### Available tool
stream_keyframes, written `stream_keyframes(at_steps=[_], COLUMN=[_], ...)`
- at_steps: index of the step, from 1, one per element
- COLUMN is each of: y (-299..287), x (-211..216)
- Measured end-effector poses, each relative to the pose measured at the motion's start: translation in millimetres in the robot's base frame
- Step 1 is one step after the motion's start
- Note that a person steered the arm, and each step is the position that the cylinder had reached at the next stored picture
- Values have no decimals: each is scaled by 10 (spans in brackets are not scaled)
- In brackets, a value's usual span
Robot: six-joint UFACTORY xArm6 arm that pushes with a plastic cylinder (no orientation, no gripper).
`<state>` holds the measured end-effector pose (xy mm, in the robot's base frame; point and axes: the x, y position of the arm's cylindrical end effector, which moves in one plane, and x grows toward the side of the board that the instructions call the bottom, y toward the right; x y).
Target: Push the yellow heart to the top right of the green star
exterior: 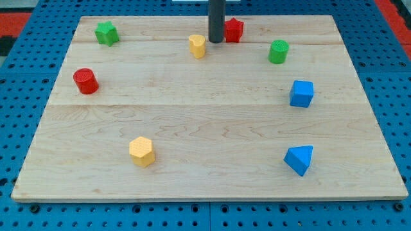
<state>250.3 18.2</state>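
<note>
My tip (pixel 216 41) partly hides the red block (pixel 234 29).

— Is there any writing, label, brand or number to read here?
— None. The table (pixel 212 128) carries no print, and the coloured blocks on it have plain faces without letters, digits or signs.

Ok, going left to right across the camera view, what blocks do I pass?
Red cylinder → green star → yellow hexagon → yellow heart → my tip → red block → green cylinder. The two blue blocks overlap in order, so omitted.
</note>
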Motion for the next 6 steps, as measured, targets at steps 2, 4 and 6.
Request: stream_keyframes(at_steps=[2, 4, 6], y=[797, 79, -482], x=[-221, 377, 278])
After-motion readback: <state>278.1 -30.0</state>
